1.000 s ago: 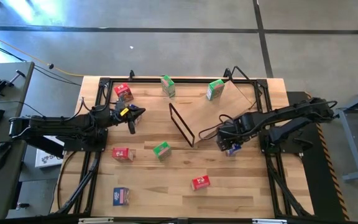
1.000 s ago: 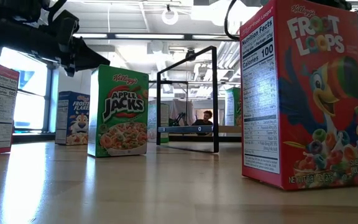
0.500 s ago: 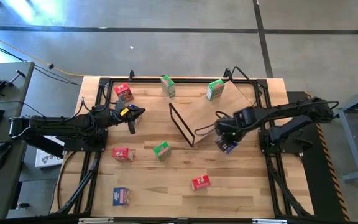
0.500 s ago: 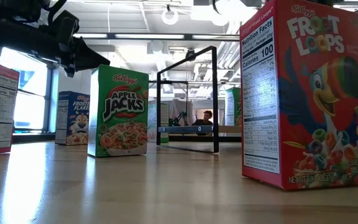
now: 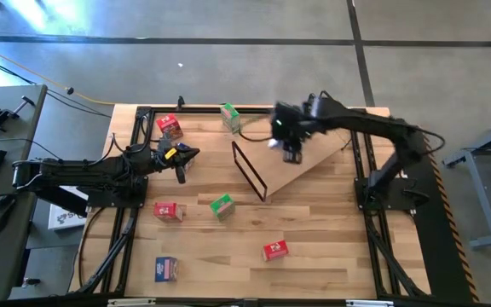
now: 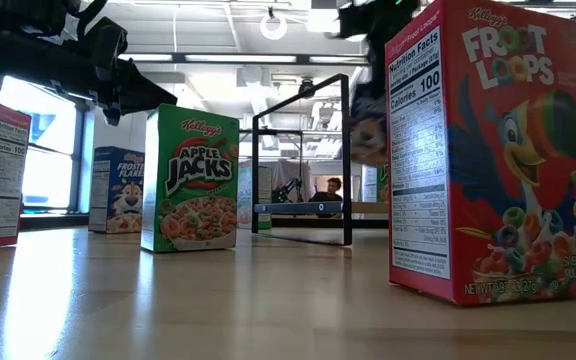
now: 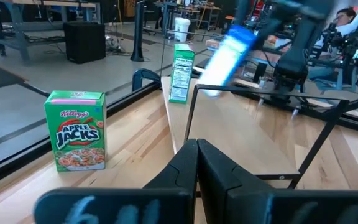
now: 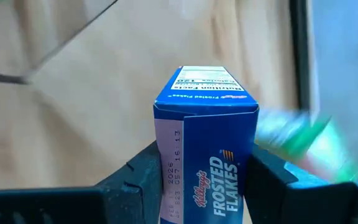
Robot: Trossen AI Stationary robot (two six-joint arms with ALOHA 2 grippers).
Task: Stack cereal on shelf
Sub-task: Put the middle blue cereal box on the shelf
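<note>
Counting nine cereal boxes (image 5: 221, 205), one clawed (image 8: 207, 155).

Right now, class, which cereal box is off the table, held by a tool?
The blue Frosted Flakes box, clamped in the right tool above the shelf; a green one stands on the shelf, the others on the table.

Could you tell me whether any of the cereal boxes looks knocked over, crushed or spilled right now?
Nothing stands out. The loose boxes look intact, and the Frosted Flakes box sits undamaged in the right gripper above the shelf.
</note>
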